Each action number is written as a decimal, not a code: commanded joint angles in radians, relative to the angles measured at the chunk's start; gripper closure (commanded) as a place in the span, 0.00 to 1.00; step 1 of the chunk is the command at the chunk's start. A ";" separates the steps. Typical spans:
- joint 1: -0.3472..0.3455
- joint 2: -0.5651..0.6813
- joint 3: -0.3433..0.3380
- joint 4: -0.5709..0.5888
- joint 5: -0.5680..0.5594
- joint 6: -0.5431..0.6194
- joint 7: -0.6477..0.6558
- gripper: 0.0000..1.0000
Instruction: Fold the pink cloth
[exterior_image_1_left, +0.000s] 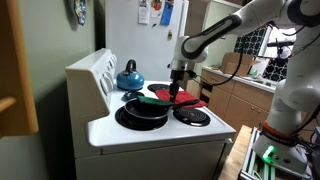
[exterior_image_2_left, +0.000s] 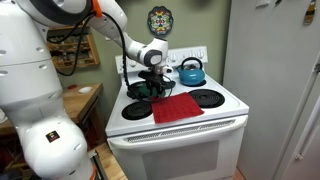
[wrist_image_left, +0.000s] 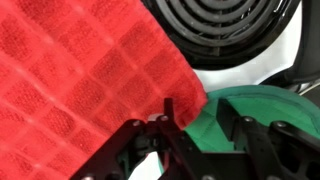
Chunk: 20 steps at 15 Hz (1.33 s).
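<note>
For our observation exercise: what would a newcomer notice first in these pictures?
The bright red cloth lies flat on the white stove. The gripper hangs over its edge, next to a green piece on a black pan. A blue kettle sits at the back.

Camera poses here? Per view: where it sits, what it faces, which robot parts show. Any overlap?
Exterior view: off the stove's side, looking across the burners; arm enters from image right.
Exterior view: facing the stove front; robot body fills image left.
Wrist view: looks down on the red cloth; gripper at bottom.
Shared: both exterior views show red cloth, kettle.
</note>
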 joint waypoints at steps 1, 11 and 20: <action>-0.003 -0.003 0.008 -0.020 0.006 0.013 0.022 0.83; -0.007 -0.076 -0.002 -0.030 -0.234 -0.124 0.202 0.99; -0.027 -0.049 -0.018 -0.005 -0.248 -0.074 0.213 0.99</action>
